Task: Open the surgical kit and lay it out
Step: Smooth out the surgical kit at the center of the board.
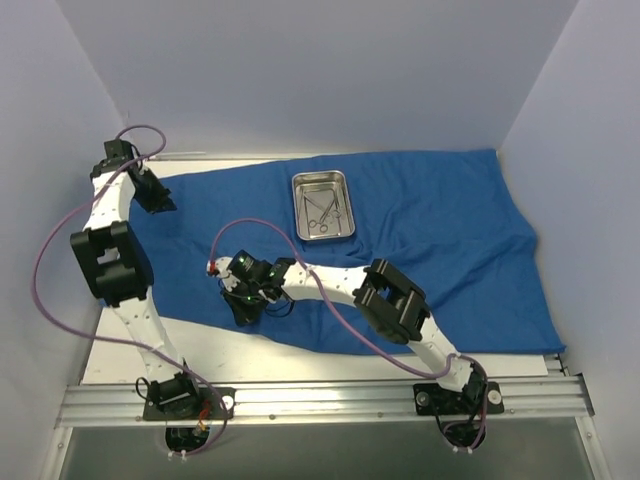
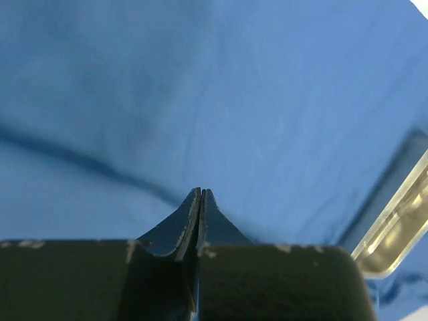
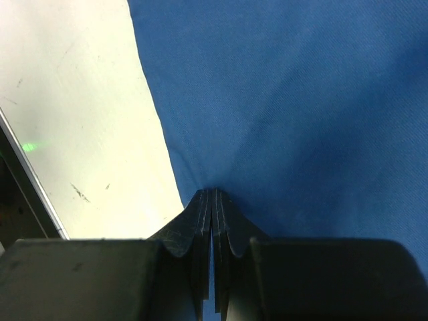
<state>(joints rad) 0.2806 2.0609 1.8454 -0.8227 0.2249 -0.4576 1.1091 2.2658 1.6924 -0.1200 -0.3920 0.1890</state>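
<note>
The kit's cloth point(image 1: 430, 230) lies spread open across the table point(image 1: 200, 355), wrinkled, from the far left corner to the right wall.

At the far left you have the left gripper point(image 1: 160, 205) down on the cloth's corner. Its wrist view shows the fingers point(image 2: 187, 224) pressed together with blue cloth under the tips and a dark crease running in from the left. You cannot tell whether any cloth is nipped between them. A few pale marks sit on the black gripper body, too blurred to read.

Right of that, near the middle of the near edge, sits the right gripper point(image 1: 243, 312). Its fingers point(image 3: 200, 227) are closed on the cloth's hem: the edge runs straight into the tips, creases fan out from them, and a sliver of blue shows between the pads. Bare table lies just to the left of that edge.

Further right and farther back, the tray point(image 1: 322, 175) rests flat on the cloth, well apart from both grippers. The instruments point(image 1: 320, 212) lie inside it, crossed over each other; they are too small for you to tell them apart. The left wrist view catches a tray corner at its right edge.
</note>
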